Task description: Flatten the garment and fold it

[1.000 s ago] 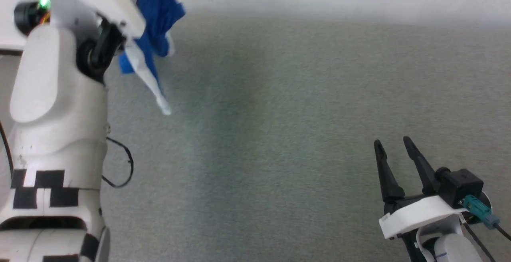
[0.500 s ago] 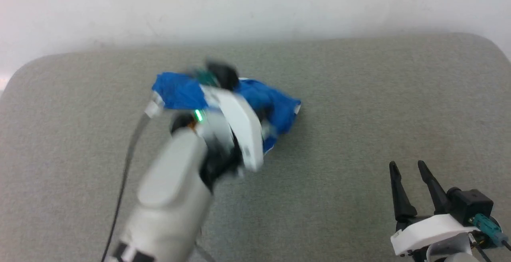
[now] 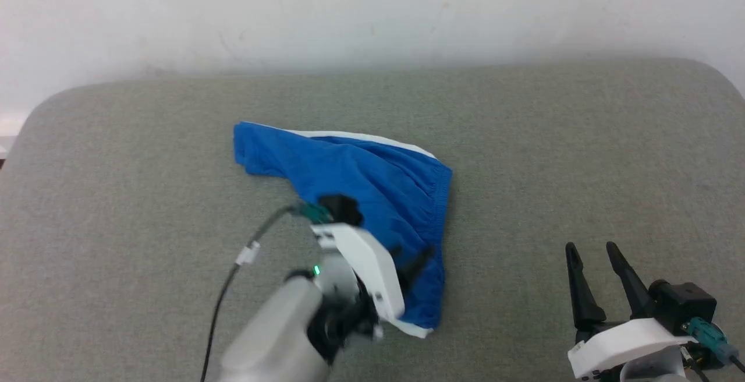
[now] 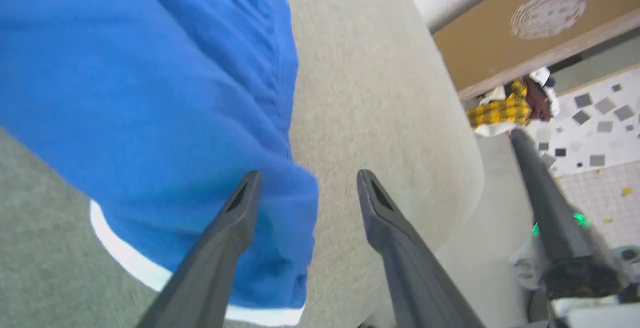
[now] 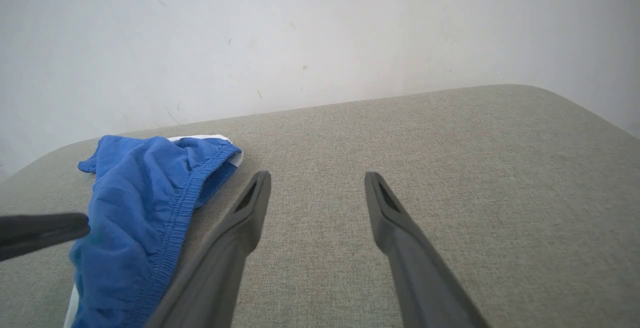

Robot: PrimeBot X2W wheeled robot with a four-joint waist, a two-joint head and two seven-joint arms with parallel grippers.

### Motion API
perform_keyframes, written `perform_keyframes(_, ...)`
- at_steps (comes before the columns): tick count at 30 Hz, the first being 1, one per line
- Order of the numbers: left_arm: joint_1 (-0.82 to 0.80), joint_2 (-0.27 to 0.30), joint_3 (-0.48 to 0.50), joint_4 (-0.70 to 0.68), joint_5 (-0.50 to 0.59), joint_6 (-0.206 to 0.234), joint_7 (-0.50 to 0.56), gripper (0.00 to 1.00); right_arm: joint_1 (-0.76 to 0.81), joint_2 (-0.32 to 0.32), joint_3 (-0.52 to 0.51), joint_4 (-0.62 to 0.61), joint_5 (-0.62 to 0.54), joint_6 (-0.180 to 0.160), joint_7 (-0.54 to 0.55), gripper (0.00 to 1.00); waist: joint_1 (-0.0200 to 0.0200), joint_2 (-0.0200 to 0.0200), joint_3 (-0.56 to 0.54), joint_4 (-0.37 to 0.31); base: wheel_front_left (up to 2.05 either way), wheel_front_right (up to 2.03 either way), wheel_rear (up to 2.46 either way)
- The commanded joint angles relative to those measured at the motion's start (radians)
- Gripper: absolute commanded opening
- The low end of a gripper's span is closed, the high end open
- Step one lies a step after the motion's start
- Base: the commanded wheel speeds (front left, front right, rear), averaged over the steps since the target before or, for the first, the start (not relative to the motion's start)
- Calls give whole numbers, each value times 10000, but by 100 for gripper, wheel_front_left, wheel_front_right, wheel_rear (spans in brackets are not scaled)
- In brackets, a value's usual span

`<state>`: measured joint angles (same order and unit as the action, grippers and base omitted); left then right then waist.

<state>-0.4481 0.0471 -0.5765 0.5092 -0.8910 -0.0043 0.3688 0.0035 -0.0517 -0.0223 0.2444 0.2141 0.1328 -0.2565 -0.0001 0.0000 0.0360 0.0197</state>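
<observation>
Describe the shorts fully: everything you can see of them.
The shorts are bright blue, thin-looking fabric with white trim along the far edge and near hem, and a gathered elastic waistband on the right side in the head view. They lie wrinkled and partly bunched in a rough triangle on the grey cushion, not yet flattened. The open left gripper hovers at their near corner, one finger over the fabric; contact cannot be told.

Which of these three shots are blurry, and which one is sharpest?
Head view: the left forearm is smeared, the blue shorts fairly crisp. Left wrist view: soft all over, fabric folds and background both blurred. Right wrist view: sharpest, the grey padded surface shows its weave, under even light.
</observation>
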Motion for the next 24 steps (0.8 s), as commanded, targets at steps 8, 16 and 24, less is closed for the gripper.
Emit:
perform_keyframes(8, -395, 1140, 2031, -1475, 425, 700, -3140, 100, 95, 15, 17, 53, 196, -21, -51, 100, 1, 0, -517, 472, 0, 0, 0)
perform_keyframes(16, 1411, 2565, 2441, -2258, 2734, 1781, -6086, 100, 130, 15, 151, 294, 352, -21, 269, 100, 1, 0, -732, 570, 0, 0, 0)
perform_keyframes(24, 3470, 1936, 3397, -4142, 4390, 2424, -6301, 100, -902, 15, 360, 633, 685, -21, 2492, 100, 1, 0, -199, 879, 0, 0, 0)
